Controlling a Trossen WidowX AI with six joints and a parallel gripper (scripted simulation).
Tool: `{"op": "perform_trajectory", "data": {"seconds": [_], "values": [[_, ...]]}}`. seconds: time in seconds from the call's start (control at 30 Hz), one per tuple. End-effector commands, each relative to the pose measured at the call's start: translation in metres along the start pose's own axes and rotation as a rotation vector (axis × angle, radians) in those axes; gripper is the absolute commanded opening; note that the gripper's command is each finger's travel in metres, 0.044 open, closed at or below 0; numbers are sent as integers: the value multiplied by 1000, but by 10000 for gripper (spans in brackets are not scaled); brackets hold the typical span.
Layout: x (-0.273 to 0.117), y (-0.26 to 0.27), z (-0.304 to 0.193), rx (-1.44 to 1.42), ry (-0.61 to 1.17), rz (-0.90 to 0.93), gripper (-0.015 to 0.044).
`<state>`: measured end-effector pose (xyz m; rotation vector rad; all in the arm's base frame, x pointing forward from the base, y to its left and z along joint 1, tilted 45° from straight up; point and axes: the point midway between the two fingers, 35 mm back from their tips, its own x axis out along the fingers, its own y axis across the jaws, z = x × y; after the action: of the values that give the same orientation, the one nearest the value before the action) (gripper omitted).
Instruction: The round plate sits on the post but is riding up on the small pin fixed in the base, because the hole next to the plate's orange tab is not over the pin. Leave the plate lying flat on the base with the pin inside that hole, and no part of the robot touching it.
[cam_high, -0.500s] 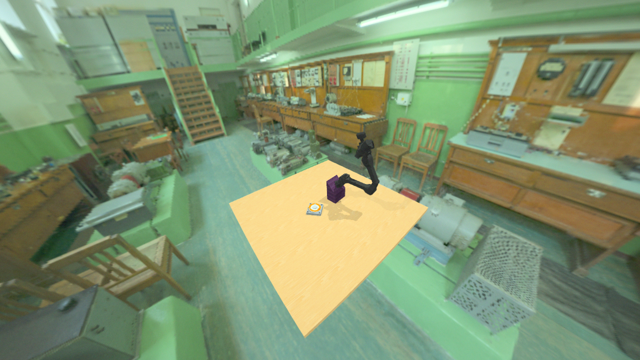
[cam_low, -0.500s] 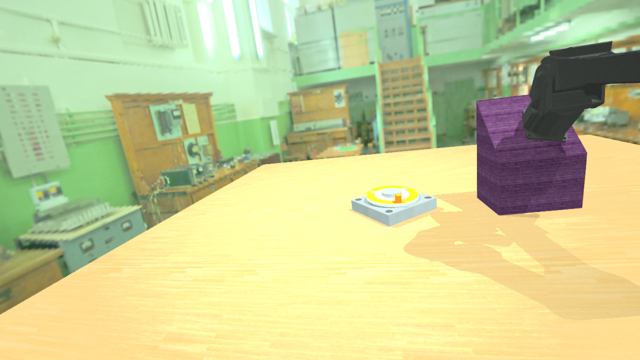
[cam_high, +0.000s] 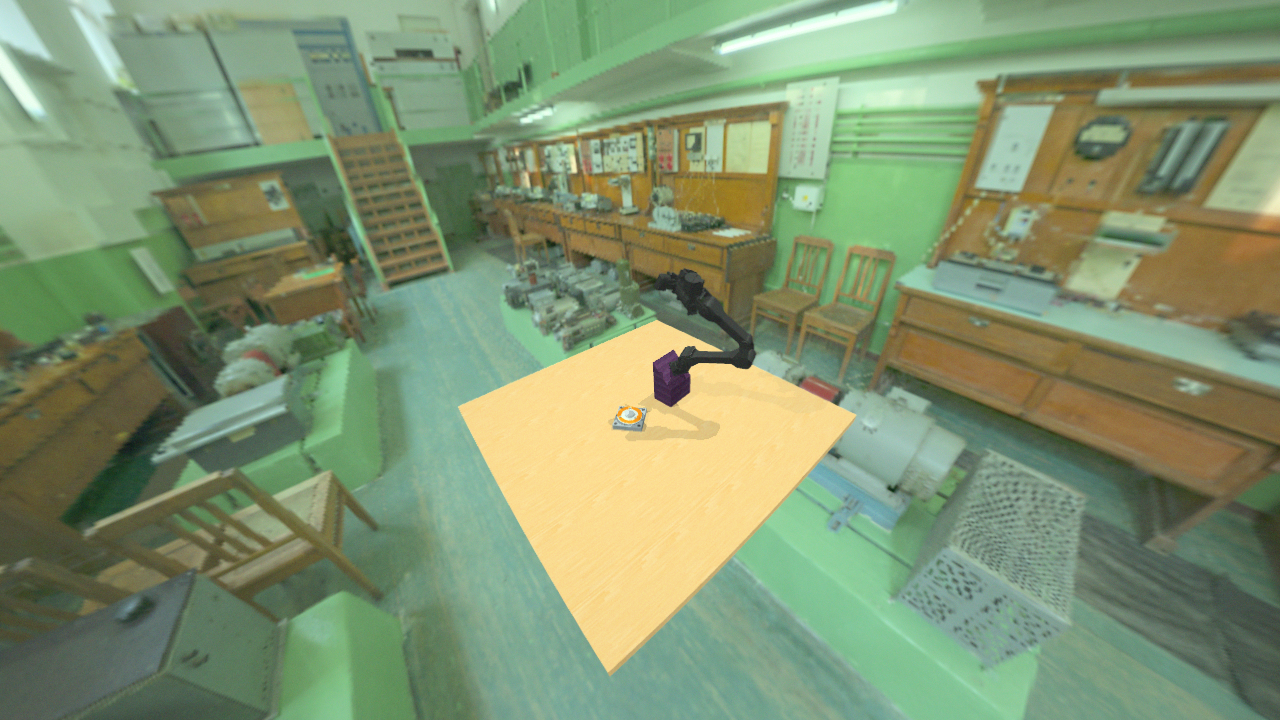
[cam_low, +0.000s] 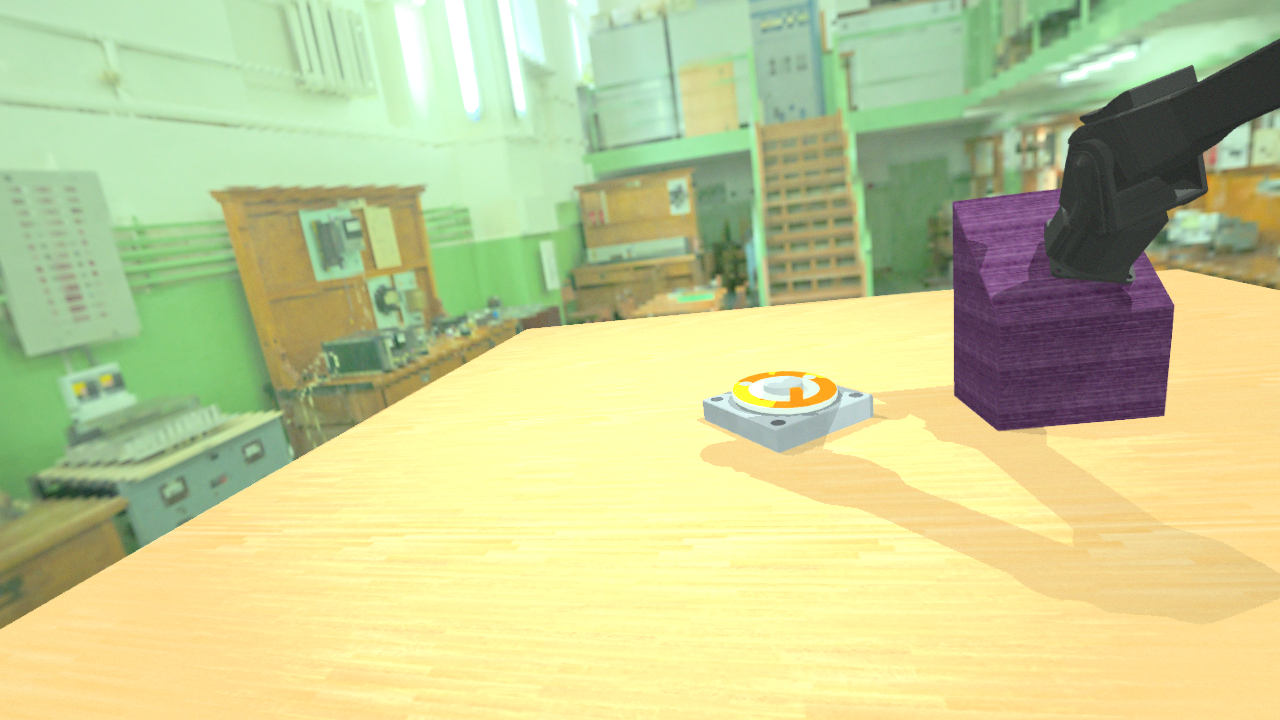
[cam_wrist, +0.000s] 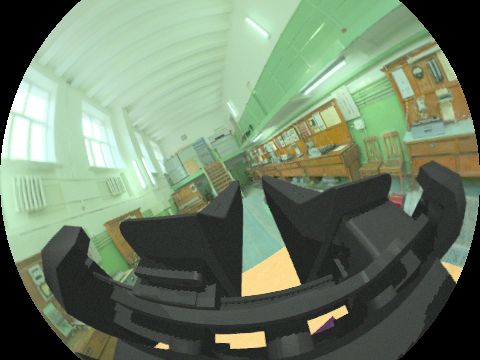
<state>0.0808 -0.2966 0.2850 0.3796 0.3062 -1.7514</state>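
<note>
In the top view the round plate (cam_high: 630, 414) sits on its grey base (cam_high: 629, 424) just left of centre on the table (cam_high: 626, 537), with the arm (cam_high: 716, 331) rising from the purple block (cam_high: 670, 377) just up and right of it. In the exterior view, right of centre, the plate looks thin, rigid and light, likely smooth, so I would turn it by its rim or orange tab, which I cannot pick out here. In the wrist view the gripper (cam_wrist: 252, 207) points away at the hall, fingers nearly together with nothing between them, touching nothing visible.
</note>
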Motion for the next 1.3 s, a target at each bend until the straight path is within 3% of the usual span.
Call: {"op": "perform_trajectory", "data": {"seconds": [0.0,0.23,0.4,0.6,0.8,1.0,1.27], "values": [[4,56,-55,-232,170,199,0],[-22,126,-156,-593,437,538,0],[-59,147,-232,-795,648,727,0],[-112,148,-309,-1048,879,975,0],[-192,112,-394,-1340,1234,1326,0],[-245,70,-431,-1456,1515,1539,0],[-251,71,-432,-1459,1527,1547,0]]}}
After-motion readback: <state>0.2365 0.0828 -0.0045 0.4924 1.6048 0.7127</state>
